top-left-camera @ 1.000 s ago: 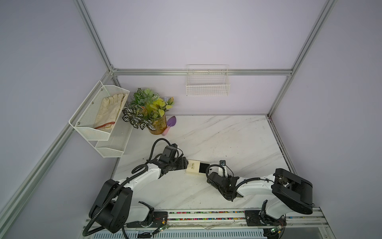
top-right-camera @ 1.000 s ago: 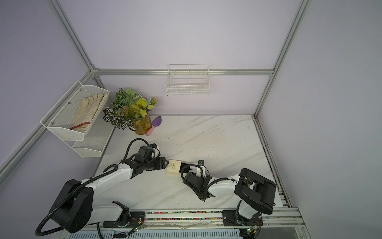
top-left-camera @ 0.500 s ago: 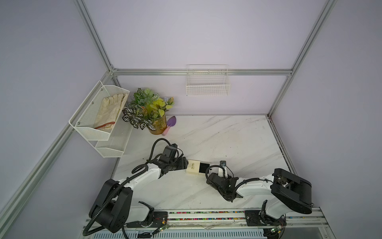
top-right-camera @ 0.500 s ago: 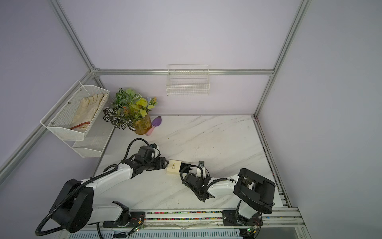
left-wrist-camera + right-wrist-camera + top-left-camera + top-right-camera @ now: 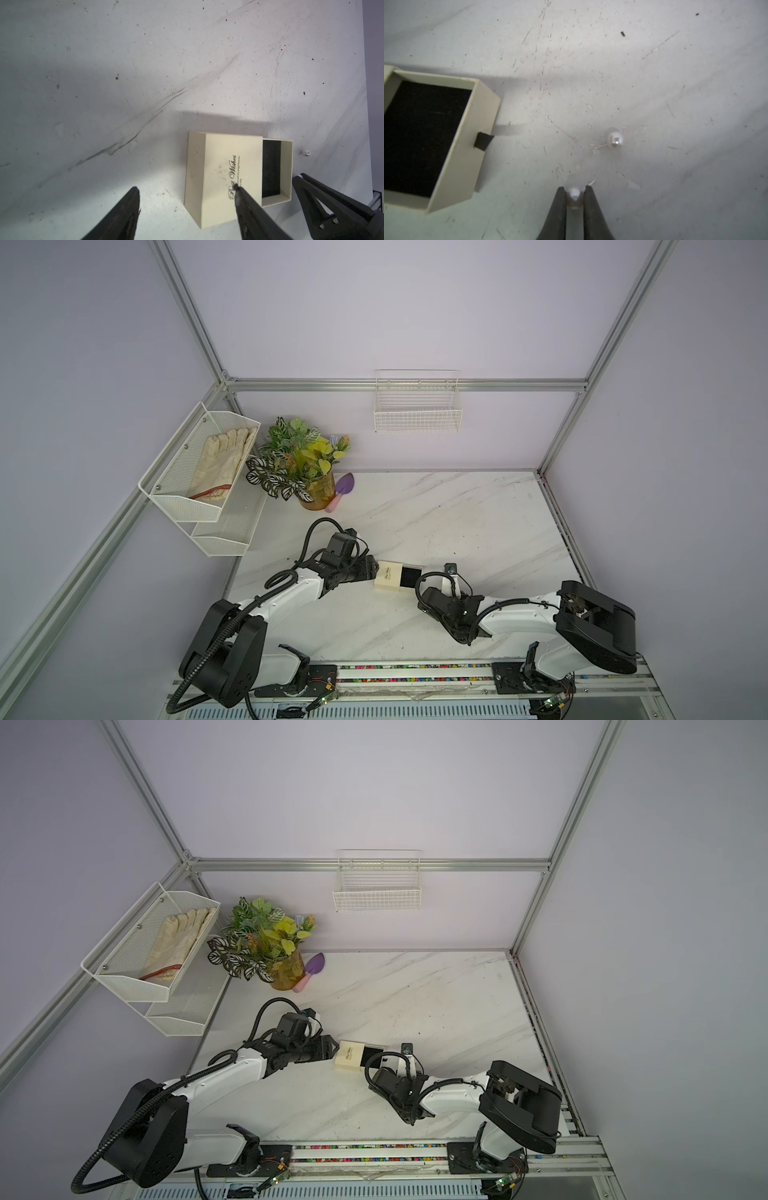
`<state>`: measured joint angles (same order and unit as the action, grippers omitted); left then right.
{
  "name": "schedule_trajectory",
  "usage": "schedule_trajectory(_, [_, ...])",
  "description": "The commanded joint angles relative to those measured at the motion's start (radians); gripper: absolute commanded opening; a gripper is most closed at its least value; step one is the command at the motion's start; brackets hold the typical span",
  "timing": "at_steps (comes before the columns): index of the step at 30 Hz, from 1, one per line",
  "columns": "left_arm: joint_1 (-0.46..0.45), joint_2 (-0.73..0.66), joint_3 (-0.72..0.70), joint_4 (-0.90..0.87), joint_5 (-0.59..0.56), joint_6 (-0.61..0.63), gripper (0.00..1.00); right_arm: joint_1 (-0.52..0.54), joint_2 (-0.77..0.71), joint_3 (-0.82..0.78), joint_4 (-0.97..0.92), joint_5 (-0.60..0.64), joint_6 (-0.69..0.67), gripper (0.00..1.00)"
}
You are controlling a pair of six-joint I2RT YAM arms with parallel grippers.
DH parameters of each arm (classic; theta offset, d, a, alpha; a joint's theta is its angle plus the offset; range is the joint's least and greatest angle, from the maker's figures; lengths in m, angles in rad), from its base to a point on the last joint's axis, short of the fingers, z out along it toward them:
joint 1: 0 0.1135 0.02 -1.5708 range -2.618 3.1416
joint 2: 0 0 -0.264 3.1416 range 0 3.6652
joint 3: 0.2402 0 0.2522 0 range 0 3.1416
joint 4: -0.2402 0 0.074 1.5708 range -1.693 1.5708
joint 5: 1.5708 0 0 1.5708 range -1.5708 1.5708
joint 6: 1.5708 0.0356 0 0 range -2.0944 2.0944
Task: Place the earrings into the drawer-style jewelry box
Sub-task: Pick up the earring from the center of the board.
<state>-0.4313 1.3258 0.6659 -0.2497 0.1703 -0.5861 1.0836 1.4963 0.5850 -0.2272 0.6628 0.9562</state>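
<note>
Marble-patterned counter (image 5: 457,510) looks as it did a second ago; in both top views you will find both arms and the cream drawer-style jewelry box (image 5: 388,577) where they were. The box sits between the two wrists; its black-lined tray (image 5: 421,135) is slid partly out toward the right arm, pull tab (image 5: 483,141) on that end. Your right gripper (image 5: 574,193) has narrow jaws pinching one pearl stud earring (image 5: 574,194), near the tab end; whether it is off the counter you cannot tell; the second stud (image 5: 614,138) lies loose on the counter just beyond, apart from the box. Your left gripper (image 5: 186,187) has wide jaws; one fingertip (image 5: 236,188) hovers over the lettered lid, its partner stands off the box's side. The left arm stretches low toward the box's closed end; the right arm lies folded low, wrist aimed at the tray.
</note>
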Motion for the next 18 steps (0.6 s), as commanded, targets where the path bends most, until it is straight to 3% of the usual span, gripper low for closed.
schedule_trajectory(1, [0.003, 0.003, 0.029, 0.024, 0.0, 0.009, 0.72, -0.003, -0.077, 0.008, -0.076, -0.012, -0.012, 0.12])
schedule_trajectory(10, [0.003, -0.035, 0.029, 0.014, -0.008, 0.006, 0.71, -0.089, -0.263, 0.019, -0.087, -0.163, -0.141, 0.1])
schedule_trajectory(18, [0.004, -0.07, 0.035, 0.021, 0.001, 0.007, 0.71, -0.247, -0.359, 0.025, -0.04, -0.496, -0.355, 0.09])
